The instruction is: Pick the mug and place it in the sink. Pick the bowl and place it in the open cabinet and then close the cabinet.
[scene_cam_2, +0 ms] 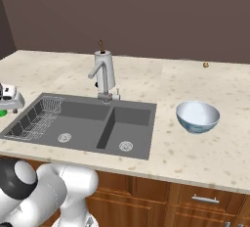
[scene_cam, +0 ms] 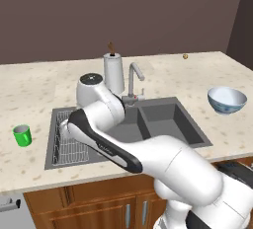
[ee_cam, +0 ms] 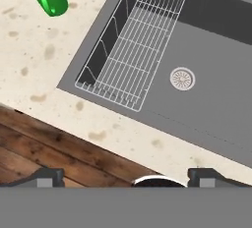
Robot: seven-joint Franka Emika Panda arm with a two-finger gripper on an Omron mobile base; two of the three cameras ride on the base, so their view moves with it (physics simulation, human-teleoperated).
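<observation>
Mug (scene_cam: pixel 22 135) upright on the speckled beige surface (scene_cam: pixel 29 90), left of the sink (scene_cam: pixel 163 119) and well apart from its rim; in the hand view it sits at the top left corner, green and partly cut off by the frame edge; wire rack (ee_cam: pixel 135 40) lies in the left basin, along the side nearest the mug, its frame standing between the mug's side and the round drain (ee_cam: pixel 182 78); the arm's white links cross over the left basin in the left base view and hide part of the rack; fingers (ee_cam: pixel 127 178) spread wide and released, nothing between them, poised above the surface's front edge with the wood floor (ee_cam: pixel 29 148) below; chrome faucet (scene_cam_2: pixel 100 77) rises behind the divider between the two basins, a white canister-like object (scene_cam_2: pixel 108 67) with a dark top just behind it; bowl (scene_cam_2: pixel 197 116) rests on the surface right of the sink, near its rim but not touching, open side up; a small brown item (scene_cam_2: pixel 206 65) sits far back near the wall; wooden drawer fronts (scene_cam_2: pixel 195 199) run below the surface.
</observation>
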